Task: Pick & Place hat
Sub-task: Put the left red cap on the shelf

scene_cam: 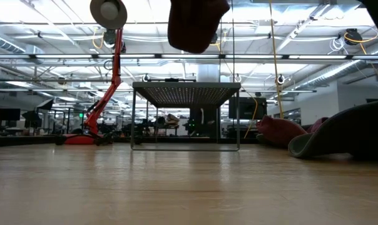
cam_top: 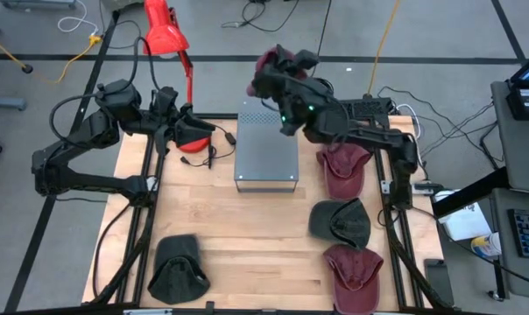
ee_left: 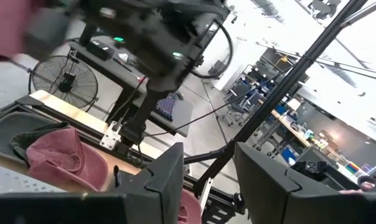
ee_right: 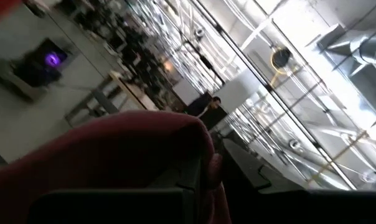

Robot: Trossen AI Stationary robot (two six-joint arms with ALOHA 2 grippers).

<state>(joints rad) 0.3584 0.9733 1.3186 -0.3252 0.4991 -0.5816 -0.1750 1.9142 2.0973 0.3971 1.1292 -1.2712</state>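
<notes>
My right gripper [cam_top: 276,77] is raised over the far edge of the table, beyond the metal stand [cam_top: 266,147], and is shut on a maroon hat [cam_top: 268,63]. The low view shows that hat [scene_cam: 196,22] high above the stand [scene_cam: 186,94]. In the right wrist view the hat [ee_right: 113,155] fills the lower picture. My left gripper [cam_top: 197,133] waits at the far left, open and level, with nothing between its fingers [ee_left: 169,180]. My right gripper holds the maroon hat by a fold of its cloth [ee_right: 197,146], which drapes over the fingers and hides the place of contact. The fingers come about level from the table's right side. The hat is lifted clear, high above the stand and the table.
On the right of the table lie a maroon hat [cam_top: 343,168], a dark green hat [cam_top: 342,222] and another maroon hat [cam_top: 354,268]. A dark hat [cam_top: 177,268] lies near left. A red lamp [cam_top: 165,33] stands just inside the far edge. Bare wood [cam_top: 256,236] shows in the middle.
</notes>
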